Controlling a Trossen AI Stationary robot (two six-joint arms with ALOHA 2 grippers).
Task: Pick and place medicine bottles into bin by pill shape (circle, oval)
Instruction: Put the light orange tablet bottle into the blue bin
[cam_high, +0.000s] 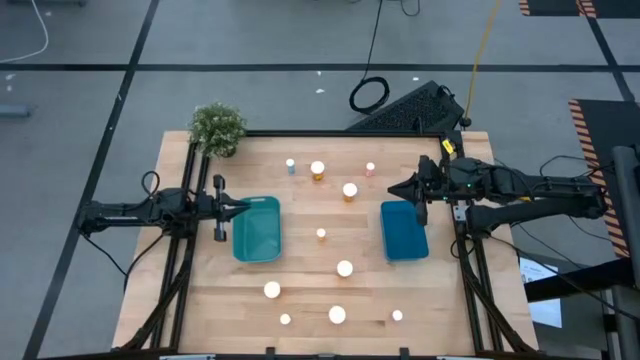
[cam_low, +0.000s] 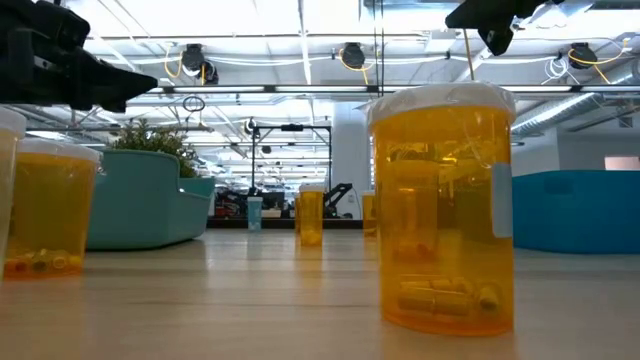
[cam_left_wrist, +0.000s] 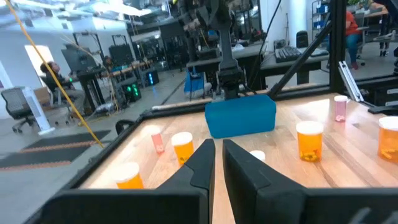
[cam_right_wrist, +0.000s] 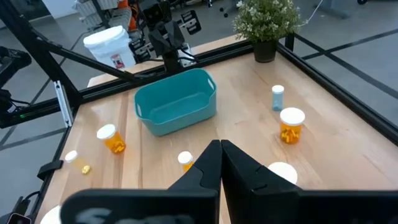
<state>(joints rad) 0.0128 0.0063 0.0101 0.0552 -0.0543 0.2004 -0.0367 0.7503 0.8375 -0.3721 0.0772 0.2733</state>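
Several medicine bottles with white caps stand upright on the wooden table between two bins: a pale blue one (cam_high: 290, 166), amber ones (cam_high: 318, 170) (cam_high: 350, 190) and a pink one (cam_high: 370, 169) toward the far edge, others (cam_high: 345, 268) (cam_high: 272, 290) (cam_high: 337, 315) toward the near edge. The low view shows a big amber bottle (cam_low: 443, 210) close up with oblong pills inside. My left gripper (cam_high: 240, 207) hangs shut above the left rim of the teal bin (cam_high: 256, 228). My right gripper (cam_high: 395, 187) hangs shut above the far left corner of the blue bin (cam_high: 404, 229). Neither holds anything.
A potted plant (cam_high: 217, 128) stands at the table's far left corner. A black frame rail (cam_high: 340, 133) runs along the table's edges. A keyboard (cam_high: 405, 110) lies beyond the far edge. Bare wood shows between the bins around a small bottle (cam_high: 321, 234).
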